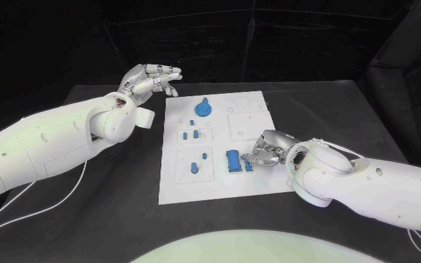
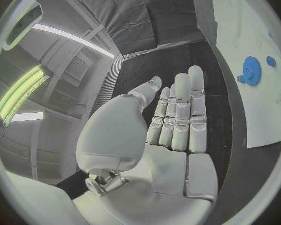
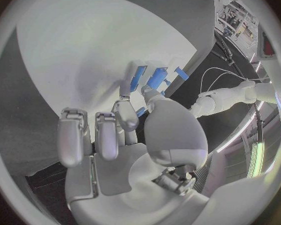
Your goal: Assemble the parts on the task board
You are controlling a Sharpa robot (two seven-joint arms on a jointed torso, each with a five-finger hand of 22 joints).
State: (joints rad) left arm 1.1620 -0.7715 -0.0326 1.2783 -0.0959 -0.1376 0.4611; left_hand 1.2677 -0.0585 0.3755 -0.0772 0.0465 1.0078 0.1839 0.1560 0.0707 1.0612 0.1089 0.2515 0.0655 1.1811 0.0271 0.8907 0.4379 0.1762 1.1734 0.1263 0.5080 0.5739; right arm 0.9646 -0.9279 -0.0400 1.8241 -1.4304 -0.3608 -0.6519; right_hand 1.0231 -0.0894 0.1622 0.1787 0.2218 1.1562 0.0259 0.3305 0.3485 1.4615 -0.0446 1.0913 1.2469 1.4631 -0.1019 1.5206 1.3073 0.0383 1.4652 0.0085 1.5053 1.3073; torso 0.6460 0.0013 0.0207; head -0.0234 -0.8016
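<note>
The white task board (image 1: 219,178) lies mid-table. A blue gear (image 1: 204,108) stands near its far edge, and several small blue parts (image 1: 191,134) sit down its left column. A long blue block (image 1: 232,160) lies just right of the board's middle, toward the near edge. My right hand (image 1: 266,151) is low beside that block, thumb and a finger apart at a small blue part (image 1: 248,166). The right wrist view shows this part (image 3: 140,112) between the fingertips (image 3: 125,110), with the block (image 3: 156,77) just beyond. My left hand (image 1: 151,80) hovers off the board's far left corner, fingers (image 2: 178,110) straight and holding nothing.
Black table (image 1: 105,208) surrounds the board on all sides. A white cable (image 1: 61,199) trails from my left arm across the table's left side. The left wrist view shows the gear (image 2: 252,71) and the board's edge (image 2: 259,125) off to the side of the hand.
</note>
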